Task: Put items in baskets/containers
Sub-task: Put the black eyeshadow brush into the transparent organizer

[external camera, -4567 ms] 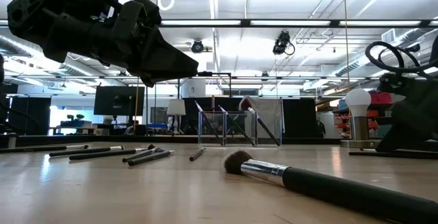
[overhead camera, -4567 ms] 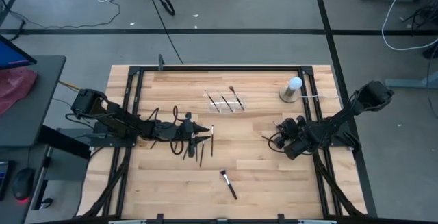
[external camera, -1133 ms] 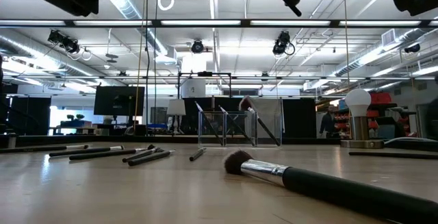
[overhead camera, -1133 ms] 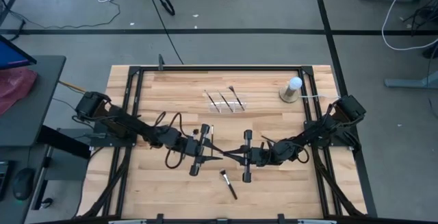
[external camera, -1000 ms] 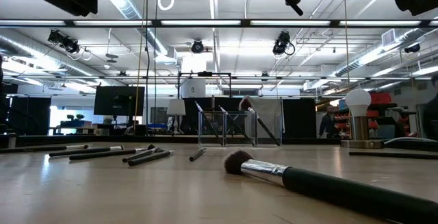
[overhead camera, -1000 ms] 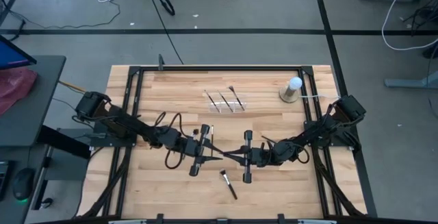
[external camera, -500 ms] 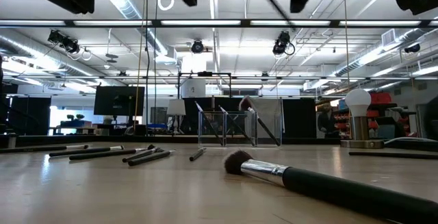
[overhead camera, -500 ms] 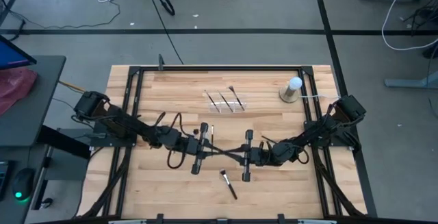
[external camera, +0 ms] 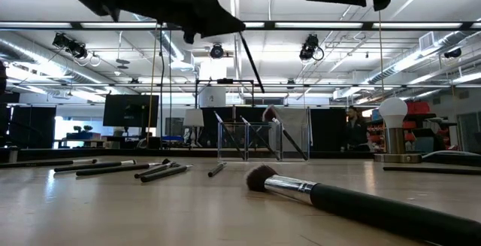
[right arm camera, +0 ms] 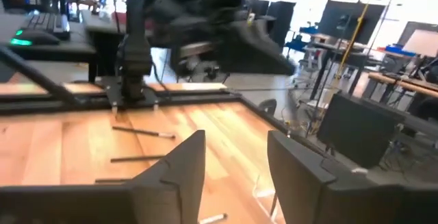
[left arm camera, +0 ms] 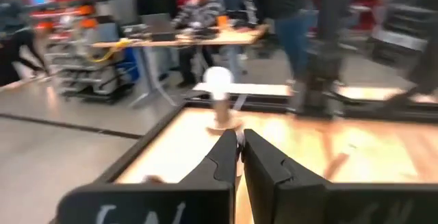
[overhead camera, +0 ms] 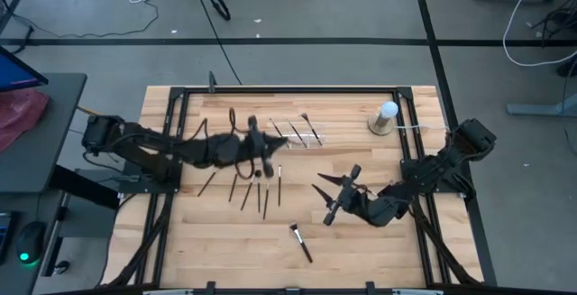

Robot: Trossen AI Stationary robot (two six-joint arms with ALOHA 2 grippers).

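Nearest the table's front edge lies one big brush (overhead camera: 300,242); farther back the right gripper (overhead camera: 330,198) hangs with fingers spread, empty. Beyond, the left gripper (overhead camera: 267,155), pinched on a thin brush (external camera: 252,64), nears the clear tray (overhead camera: 298,134). Light, stiff, slippery: grip mid-handle

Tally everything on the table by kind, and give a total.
Thin brushes loose on the table: about 6
Thick brush: 1
Brushes in the organiser tray: 3
Brush in the left end effector: 1
Organiser tray: 1
White ball lamp: 1
Total: about 13
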